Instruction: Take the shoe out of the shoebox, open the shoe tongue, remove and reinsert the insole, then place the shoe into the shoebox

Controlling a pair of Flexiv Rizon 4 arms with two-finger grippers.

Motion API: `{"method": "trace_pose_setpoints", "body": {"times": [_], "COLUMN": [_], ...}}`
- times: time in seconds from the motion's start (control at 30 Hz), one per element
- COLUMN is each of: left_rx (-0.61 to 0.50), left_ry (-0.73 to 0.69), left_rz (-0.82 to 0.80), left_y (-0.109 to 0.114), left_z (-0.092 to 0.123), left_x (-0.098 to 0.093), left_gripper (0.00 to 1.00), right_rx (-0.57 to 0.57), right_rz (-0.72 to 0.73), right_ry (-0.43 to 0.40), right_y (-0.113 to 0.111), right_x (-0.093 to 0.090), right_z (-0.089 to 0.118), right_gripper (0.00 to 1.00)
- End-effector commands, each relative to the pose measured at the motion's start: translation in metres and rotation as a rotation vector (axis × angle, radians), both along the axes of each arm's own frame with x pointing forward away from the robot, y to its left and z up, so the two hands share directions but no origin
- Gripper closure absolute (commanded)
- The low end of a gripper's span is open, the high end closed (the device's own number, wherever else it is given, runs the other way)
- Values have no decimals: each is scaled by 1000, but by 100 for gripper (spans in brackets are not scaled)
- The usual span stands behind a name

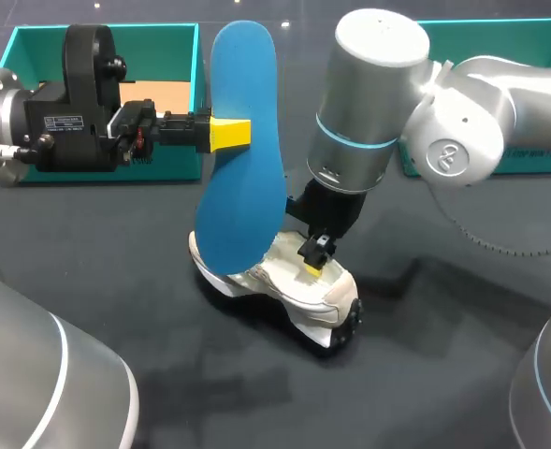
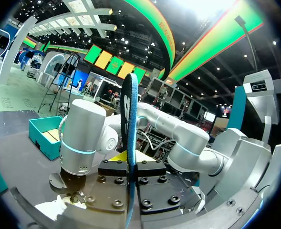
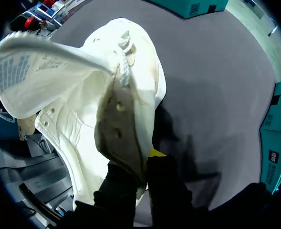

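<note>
A blue insole [image 1: 242, 159] stands on edge above the table, its lower end over the toe of the white shoe [image 1: 294, 285]. My left gripper [image 1: 230, 133] is shut on the insole's middle. In the left wrist view the insole [image 2: 129, 109] shows edge-on between the left gripper's [image 2: 129, 164] fingers. The shoe lies on the dark table. My right gripper [image 1: 314, 262] comes down from above and is shut on the shoe's upper by the laces. In the right wrist view the right gripper [image 3: 135, 171] pinches the eyelet flap of the shoe [image 3: 130, 90], with the tongue [image 3: 40, 71] lifted open.
A teal shoebox [image 1: 32, 42] with a brown floor stands at the back left behind my left arm. A second teal box [image 1: 528, 37] stands at the back right behind my right arm. The shoebox [image 2: 40, 138] also shows in the left wrist view.
</note>
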State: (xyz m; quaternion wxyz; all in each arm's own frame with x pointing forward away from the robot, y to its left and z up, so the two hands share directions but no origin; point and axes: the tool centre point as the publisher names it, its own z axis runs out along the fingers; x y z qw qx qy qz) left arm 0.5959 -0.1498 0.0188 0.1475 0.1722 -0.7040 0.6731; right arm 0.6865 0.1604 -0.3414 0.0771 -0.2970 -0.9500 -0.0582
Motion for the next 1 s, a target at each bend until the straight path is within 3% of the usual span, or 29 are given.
{"method": "trace_pose_setpoints", "body": {"times": [0.03,0.1,0.27,0.47,0.53,1.0], "left_rx": [-1,-1,-1,-1,-1,-1], "left_ry": [0,0,0,0,0,0], "left_rz": [0,0,0,0,0,0], "left_y": [-2,-2,-2,-2,-2,-2], "left_z": [-1,-1,-1,-1,-1,-1], "left_x": [0,0,0,0,0,0], "left_gripper": [100,100,100,100,100,100], "right_rx": [2,26,123,105,161,161], "right_rz": [-2,-196,-506,-652,-745,-745], "right_ry": [-4,4,-22,-53,-35,-35], "right_y": [0,-5,-11,-2,2,2], "right_x": [-1,5,-6,-19,-21,-21], "right_z": [0,2,3,10,10,10], "right_gripper": [100,100,100,100,100,100]}}
